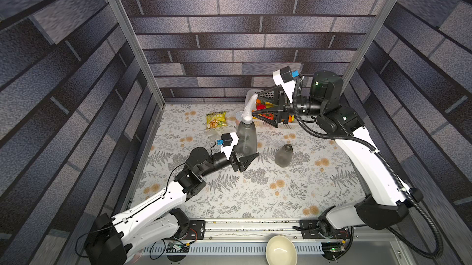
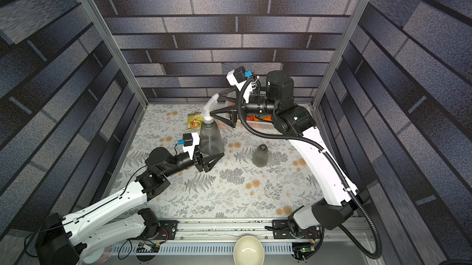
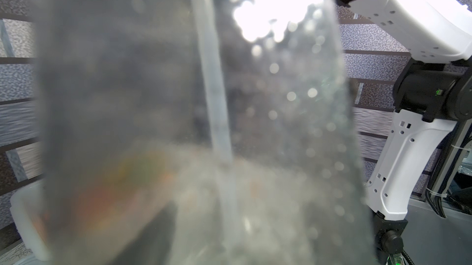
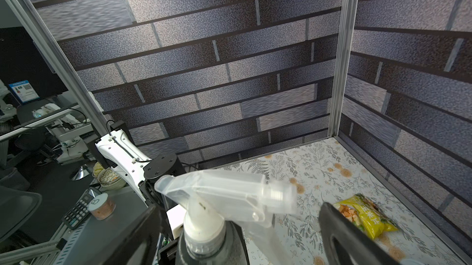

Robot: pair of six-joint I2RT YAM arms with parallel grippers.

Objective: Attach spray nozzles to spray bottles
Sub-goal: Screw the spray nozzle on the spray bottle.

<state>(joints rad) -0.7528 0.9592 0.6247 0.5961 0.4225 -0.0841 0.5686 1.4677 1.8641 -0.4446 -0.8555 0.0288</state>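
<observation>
A smoky-grey spray bottle is held upright above mid-table with a clear-whitish spray nozzle seated on its neck. My left gripper is shut on the bottle's wide base. In the left wrist view the bottle wall fills the frame, with the dip tube inside. My right gripper is open, its fingers on either side of the nozzle and apart from it. A second spray bottle stands to the right, its neck bare.
A yellow snack bag lies at the back of the table. A white basket of coloured items sits at the back right under my right wrist. A cream bowl rests beyond the front rail.
</observation>
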